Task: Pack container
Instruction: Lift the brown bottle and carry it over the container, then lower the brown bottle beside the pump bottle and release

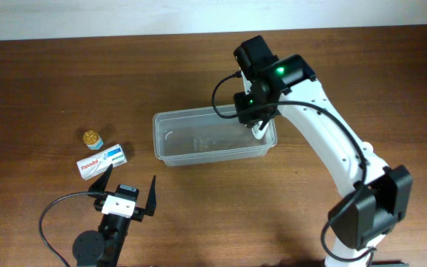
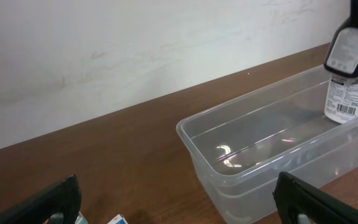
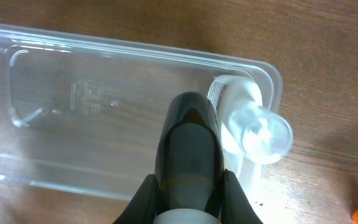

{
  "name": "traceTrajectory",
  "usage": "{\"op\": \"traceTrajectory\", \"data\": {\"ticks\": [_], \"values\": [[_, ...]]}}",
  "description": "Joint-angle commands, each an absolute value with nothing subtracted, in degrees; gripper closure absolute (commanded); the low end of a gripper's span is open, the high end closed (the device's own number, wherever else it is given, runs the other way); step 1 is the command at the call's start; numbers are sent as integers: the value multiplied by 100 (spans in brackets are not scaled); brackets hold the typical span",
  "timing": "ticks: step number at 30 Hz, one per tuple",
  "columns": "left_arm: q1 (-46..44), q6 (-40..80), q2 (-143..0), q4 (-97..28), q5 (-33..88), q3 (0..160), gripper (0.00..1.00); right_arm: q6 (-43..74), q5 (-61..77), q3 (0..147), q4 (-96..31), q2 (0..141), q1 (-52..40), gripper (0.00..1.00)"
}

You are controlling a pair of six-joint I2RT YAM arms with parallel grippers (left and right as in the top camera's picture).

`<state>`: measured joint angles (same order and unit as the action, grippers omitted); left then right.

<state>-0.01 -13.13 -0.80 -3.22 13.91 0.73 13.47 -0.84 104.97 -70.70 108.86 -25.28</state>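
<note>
Container (image 1: pixel 170 141) clear; bottle (image 2: pixel 348 96) white w/ black barcode; box (image 1: pixel 101 161) white, red+blue print; table (image 1: pixel 43 81) brown woodgrain.

The container (image 1: pixel 213 137) is clear, smooth plastic, glossy, with bright glints on its floor. At its 3 o'clock end, the bottle (image 2: pixel 348 93) is white plastic with a printed paper label and a clear plastic cap (image 3: pixel 266 134). The table (image 1: pixel 50 89) is brown wood grain with a low sheen. At 9 o'clock, the box (image 1: pixel 101 161) looks like printed card.

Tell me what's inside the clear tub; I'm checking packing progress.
One white bottle, upright at the tub's end; otherwise bare. The right arm covers part of that end.
</note>
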Motion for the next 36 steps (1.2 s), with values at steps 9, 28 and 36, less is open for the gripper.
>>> {"op": "traceTrajectory", "data": {"ticks": [9,28,36], "values": [[16,-1378,-40,-351,1376,54,0,1706,-198,10519,-6849,11524,-2554,87],[16,-1378,-40,-351,1376,51,1,1815,-200,10499,-6576,12114,-2554,87],[16,-1378,-40,-351,1374,54,1,1855,-200,10468,-6547,12234,-2554,87]]}}
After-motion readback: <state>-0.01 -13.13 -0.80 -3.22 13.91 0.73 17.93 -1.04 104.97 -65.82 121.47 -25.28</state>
